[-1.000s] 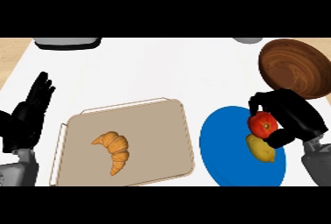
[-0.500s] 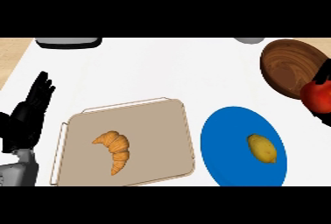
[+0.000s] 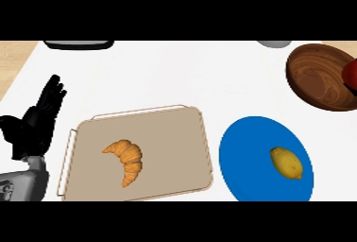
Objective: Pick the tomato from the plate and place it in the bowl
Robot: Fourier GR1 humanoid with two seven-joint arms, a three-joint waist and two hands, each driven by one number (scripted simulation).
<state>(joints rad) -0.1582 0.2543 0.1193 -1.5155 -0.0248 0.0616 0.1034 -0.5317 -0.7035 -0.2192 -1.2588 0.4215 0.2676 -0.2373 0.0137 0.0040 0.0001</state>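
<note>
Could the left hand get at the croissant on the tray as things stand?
Probably yes. The left hand rests open, fingers up, just beside the tray, and the croissant lies uncovered on the tray's near-left part with nothing between them.

counter bare between tray and bowl | plate just beside tray, narrow gap

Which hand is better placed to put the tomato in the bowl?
Right. The tomato shows only as a red sliver at the view's right edge, over the wooden bowl, on the right hand's side; that hand is out of view. The left hand rests open at the far left, beyond the tray.
</note>
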